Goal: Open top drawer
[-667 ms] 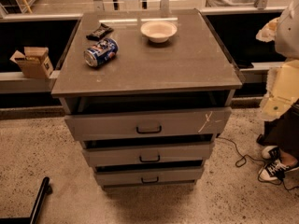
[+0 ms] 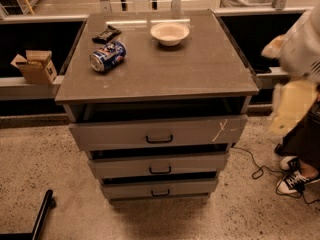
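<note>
Three drawers are counted, the top drawer [image 2: 159, 132] uppermost under the cabinet top [image 2: 200, 69], where one empty bowl [image 2: 170, 33] and one can [image 2: 107, 56] are set. The gripper [image 2: 292, 106] is seen to the right of the cabinet, and it is open.

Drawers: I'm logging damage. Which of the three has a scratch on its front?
The top drawer, the widest: a whitish scratch marks its right end. The middle drawer and bottom drawer show none. The gripper is off to their right, apart.

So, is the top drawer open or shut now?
Partly open: a dark gap shows above the front of the top drawer. The gripper is at far right, away from the handle.
</note>
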`<state>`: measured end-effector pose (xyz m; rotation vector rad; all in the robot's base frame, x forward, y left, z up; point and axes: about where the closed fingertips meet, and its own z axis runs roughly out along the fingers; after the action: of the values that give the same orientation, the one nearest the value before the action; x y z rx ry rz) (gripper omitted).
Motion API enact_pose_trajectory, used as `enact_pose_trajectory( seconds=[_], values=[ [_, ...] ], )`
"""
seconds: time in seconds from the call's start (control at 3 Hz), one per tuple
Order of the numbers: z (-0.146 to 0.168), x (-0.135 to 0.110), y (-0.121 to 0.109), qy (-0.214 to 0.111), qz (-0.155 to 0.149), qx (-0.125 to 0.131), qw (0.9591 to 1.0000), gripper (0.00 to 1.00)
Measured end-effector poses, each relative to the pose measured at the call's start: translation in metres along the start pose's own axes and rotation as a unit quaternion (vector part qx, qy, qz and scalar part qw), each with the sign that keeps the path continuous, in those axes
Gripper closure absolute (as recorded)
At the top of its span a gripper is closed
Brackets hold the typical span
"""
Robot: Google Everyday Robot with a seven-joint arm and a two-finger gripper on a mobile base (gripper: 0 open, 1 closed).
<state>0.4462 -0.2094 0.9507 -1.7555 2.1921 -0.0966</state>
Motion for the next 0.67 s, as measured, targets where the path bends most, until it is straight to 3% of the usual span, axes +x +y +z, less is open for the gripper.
enact_pose_trajectory(
  seconds=[0.33,0.67],
  values=[
    [0.091,0.003,0.02,-0.003,-0.035,-0.045,0.9984,0.0],
    [0.127,0.013,0.031,0.007,-0.059,-0.042,0.9974,0.0]
  ],
)
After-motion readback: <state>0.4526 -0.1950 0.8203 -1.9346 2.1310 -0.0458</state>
